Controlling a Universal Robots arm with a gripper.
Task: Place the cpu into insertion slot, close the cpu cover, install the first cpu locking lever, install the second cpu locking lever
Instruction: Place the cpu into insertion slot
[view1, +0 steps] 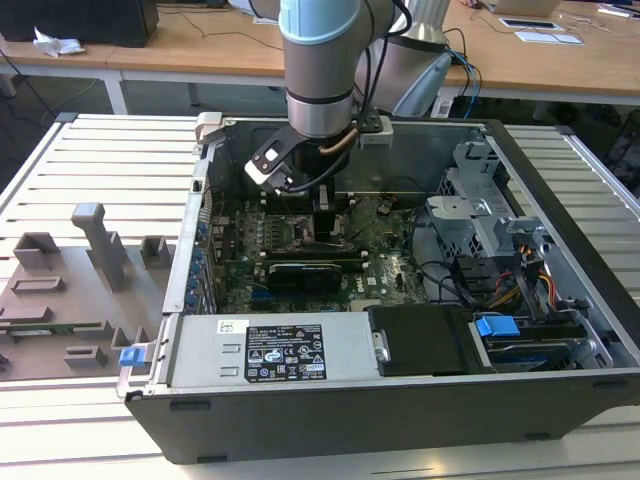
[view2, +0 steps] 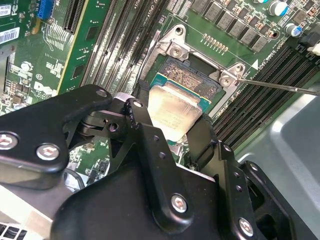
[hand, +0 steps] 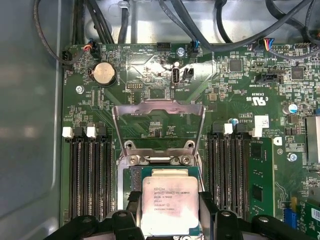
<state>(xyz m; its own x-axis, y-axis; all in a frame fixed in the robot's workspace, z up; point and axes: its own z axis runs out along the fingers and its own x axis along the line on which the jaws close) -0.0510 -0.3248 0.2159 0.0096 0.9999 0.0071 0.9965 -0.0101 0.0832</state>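
Note:
The cpu (hand: 169, 205), a silvery square chip on a green base, sits between my gripper's (hand: 169, 212) black fingers (hand: 131, 206), which are shut on its two sides. It lies low over the insertion slot (view2: 195, 75), whose dark pin field still shows past the chip's far edge; whether it is seated I cannot tell. The cpu cover (hand: 159, 105) stands swung open behind the slot. A thin metal locking lever (view2: 280, 88) sticks out beside the slot. In the exterior view the gripper (view1: 325, 222) reaches down onto the green motherboard (view1: 390, 265).
Black memory slots (hand: 90, 175) flank the socket on both sides. The open computer case (view1: 400, 410) holds a grey drive cage (view1: 470, 205), a power supply (view1: 270, 350) and cables (view1: 450, 275). A grey fixture plate (view1: 80, 290) lies at the exterior view's left.

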